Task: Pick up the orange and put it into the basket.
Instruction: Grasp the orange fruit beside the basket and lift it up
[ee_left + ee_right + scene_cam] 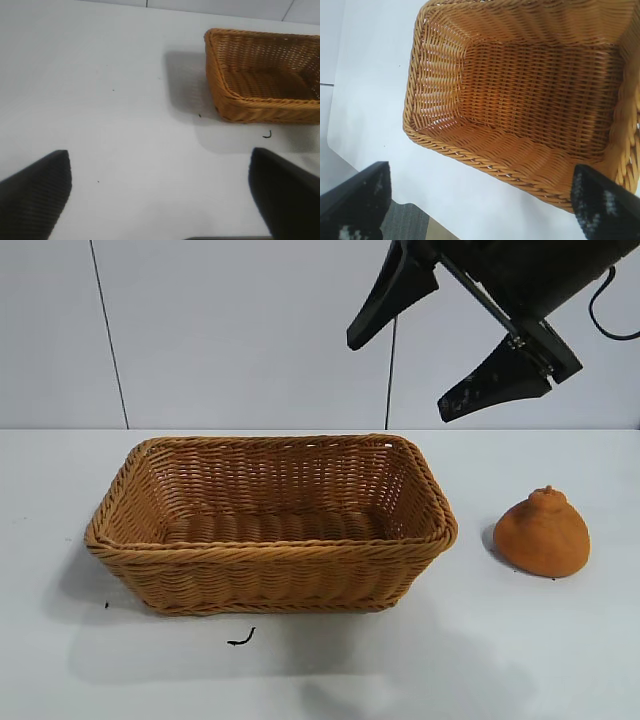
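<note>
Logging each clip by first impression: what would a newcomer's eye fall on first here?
The big woven basket at the table's middle draws the eye first; it holds nothing. Next, the dull-orange orange sits on the table just off the basket's right end, apart from it. Above them, the right pincer hangs open and holds nothing.

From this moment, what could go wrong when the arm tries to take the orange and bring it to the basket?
1. The orange is a rounded cone, so the fingers may slip off its sloped sides or push it away across the table.
2. The open right gripper hangs high, above the gap between the basket's right end and the orange; descending, a finger might catch the braided rim.
3. The basket stands loose on the table, so a bump may shift it.
</note>
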